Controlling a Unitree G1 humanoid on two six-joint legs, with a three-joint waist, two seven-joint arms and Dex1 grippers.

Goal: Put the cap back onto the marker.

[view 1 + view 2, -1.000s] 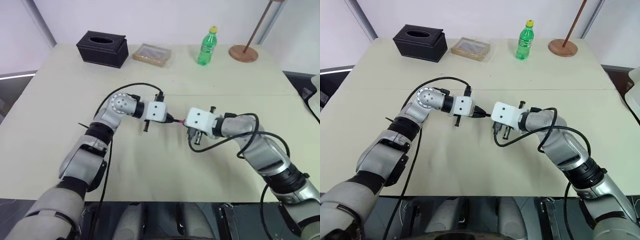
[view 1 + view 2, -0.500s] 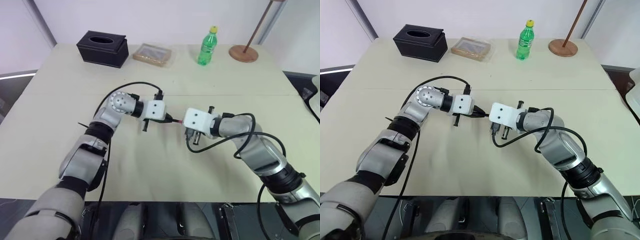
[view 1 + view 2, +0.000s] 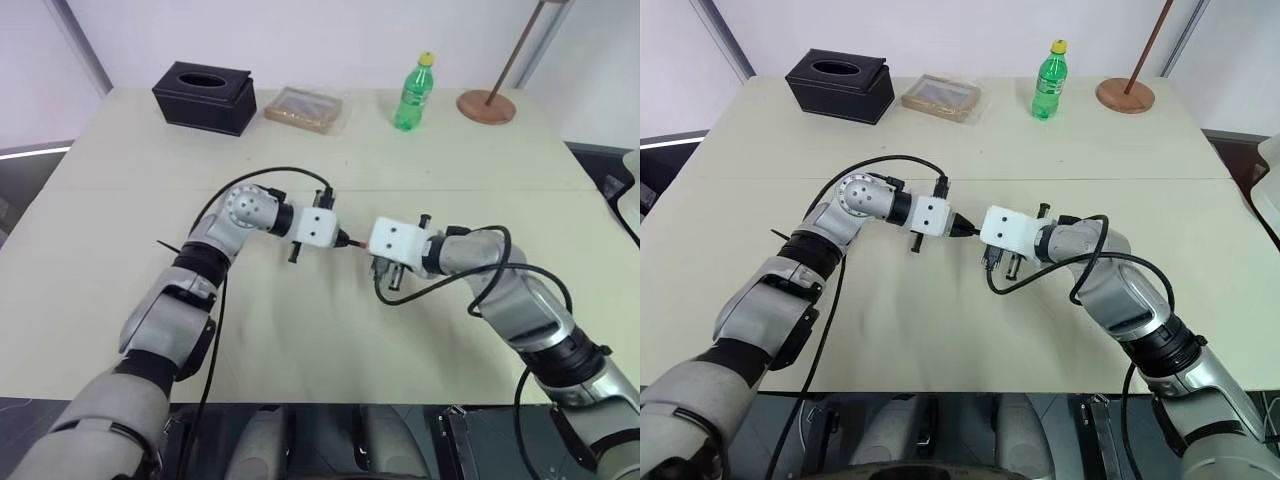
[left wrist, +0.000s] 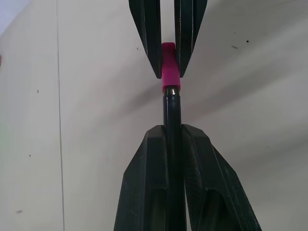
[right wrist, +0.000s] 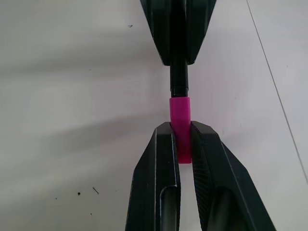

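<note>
Standing far back: tissue box (image 3: 204, 97); tray (image 3: 304, 109); bottle (image 3: 414, 92); lamp base (image 3: 487, 106).

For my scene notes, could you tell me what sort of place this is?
Probably an office or lab room: a large beige table carrying a black tissue box, a green bottle and a round wooden stand base, with plain walls behind.

This looks like a plain office or lab test room: a wide beige table (image 3: 120, 200) stands against bare white walls. Along its far edge sit a black rectangular tissue box (image 3: 204, 97), a flat clear-wrapped tan packet (image 3: 304, 109) and a green plastic bottle with a yellow cap (image 3: 414, 92). Near the far right corner stands a round wooden base with a slanting pole (image 3: 488, 104).
</note>
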